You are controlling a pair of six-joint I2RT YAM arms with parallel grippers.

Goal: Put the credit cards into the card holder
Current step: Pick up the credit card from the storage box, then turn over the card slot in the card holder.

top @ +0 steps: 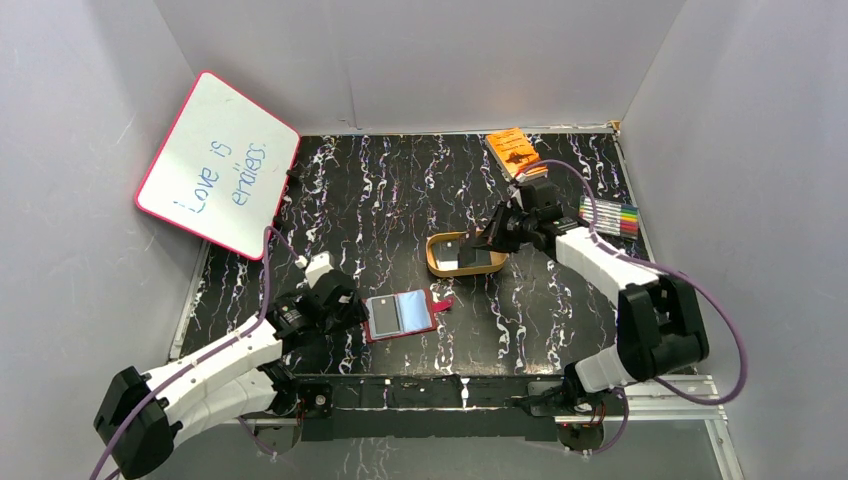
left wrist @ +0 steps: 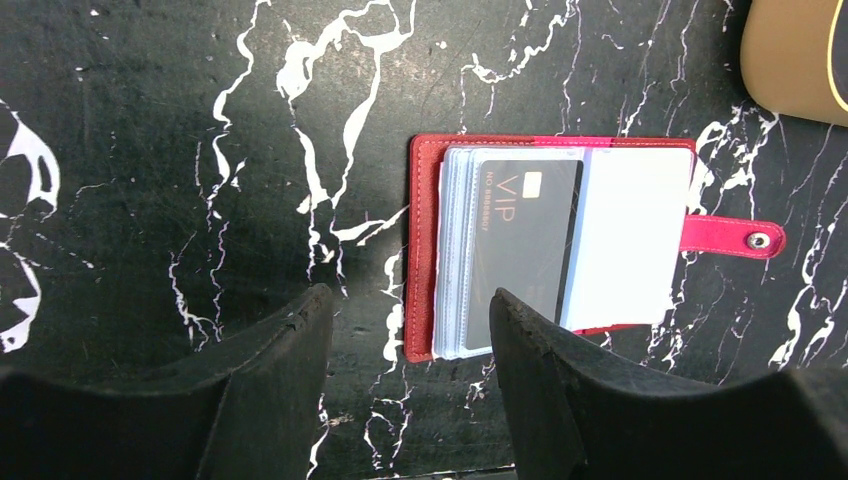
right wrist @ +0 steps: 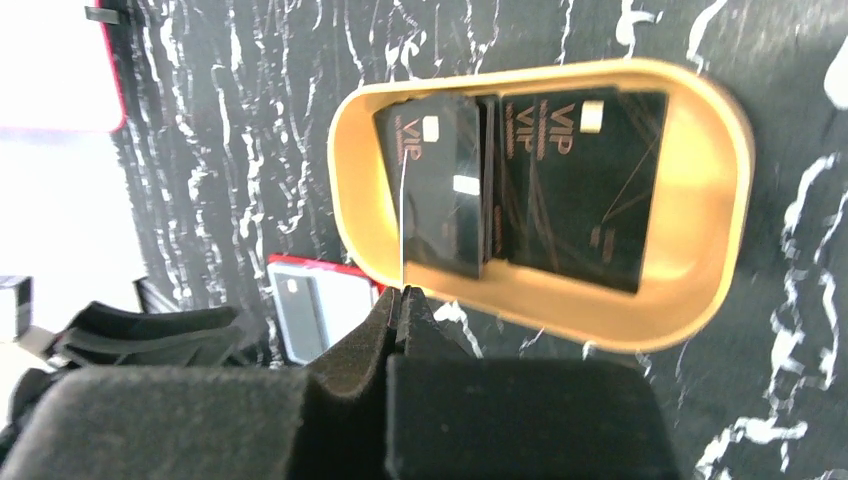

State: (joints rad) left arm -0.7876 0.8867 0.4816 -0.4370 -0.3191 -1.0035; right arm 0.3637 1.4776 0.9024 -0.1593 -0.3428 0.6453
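Progress partial, by our reading. Card holder (left wrist: 425, 250) lies open and flat on the table in front of the left arm, snap tab (left wrist: 730, 237) on its far side from that arm. One seated black card (left wrist: 525, 240) sits in the clear sleeves. The pale panel (left wrist: 635, 235) beside it may be a card or an empty sleeve; we cannot tell from this view. Left gripper (left wrist: 408, 300) hangs over the holder's stitched edge, fingers apart, holding nothing. Right gripper (right wrist: 403, 300) is at the gold tray (right wrist: 700, 250), fingers pressed together on the thin edge of a pinched card (right wrist: 435, 190), which tips up off the tray floor. At least one more flat black card (right wrist: 580, 180) lies in the tray. We judge the job under halfway: the pinched card needs carrying across, then the tray cards.
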